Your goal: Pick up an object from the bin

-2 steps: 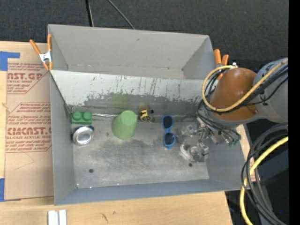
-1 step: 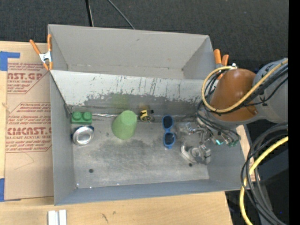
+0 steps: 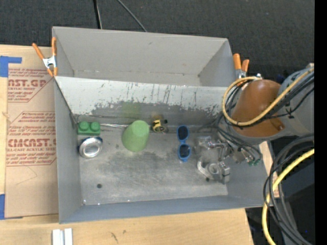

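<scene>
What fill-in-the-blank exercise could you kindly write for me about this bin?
1. The cup lying near the middle of the bin is ___ in colour.
2. The silver can lies near the bin's ___ wall in the camera view.
3. The gripper is by the bin's ___ wall.
4. The sunglasses between cup and gripper are ___.
Missing words: green; left; right; blue.

Level: moderately bright, even across the bin [image 3: 69, 152].
Source: overhead and diffuse; far wall [image 3: 138, 55] palest, floor [image 3: 143, 180] mid-grey.
Shadows: faint and soft-edged beside the green cup [image 3: 136, 135]; deeper under the orange cover [image 3: 258, 108] at right.
Glare: small highlights on the silver can [image 3: 90, 147] at left; dull sheen on the orange cover.
Surroundings: dark beyond the far rim.
</scene>
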Controlling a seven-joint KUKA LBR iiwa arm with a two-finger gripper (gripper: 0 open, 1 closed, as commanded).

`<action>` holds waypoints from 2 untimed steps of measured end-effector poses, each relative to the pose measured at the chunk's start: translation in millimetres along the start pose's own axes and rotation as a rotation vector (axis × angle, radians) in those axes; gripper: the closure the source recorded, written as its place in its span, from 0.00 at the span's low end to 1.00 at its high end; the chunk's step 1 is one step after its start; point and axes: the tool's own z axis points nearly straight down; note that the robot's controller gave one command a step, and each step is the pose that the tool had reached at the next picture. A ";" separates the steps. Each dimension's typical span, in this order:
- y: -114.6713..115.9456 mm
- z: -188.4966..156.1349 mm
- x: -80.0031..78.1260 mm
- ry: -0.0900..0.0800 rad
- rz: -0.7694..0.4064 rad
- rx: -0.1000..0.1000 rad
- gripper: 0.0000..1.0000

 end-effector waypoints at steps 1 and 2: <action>-0.7 -2.9 -1.2 -0.002 -0.001 0.003 1.00; -27.1 -2.1 -8.3 0.009 0.419 -0.005 1.00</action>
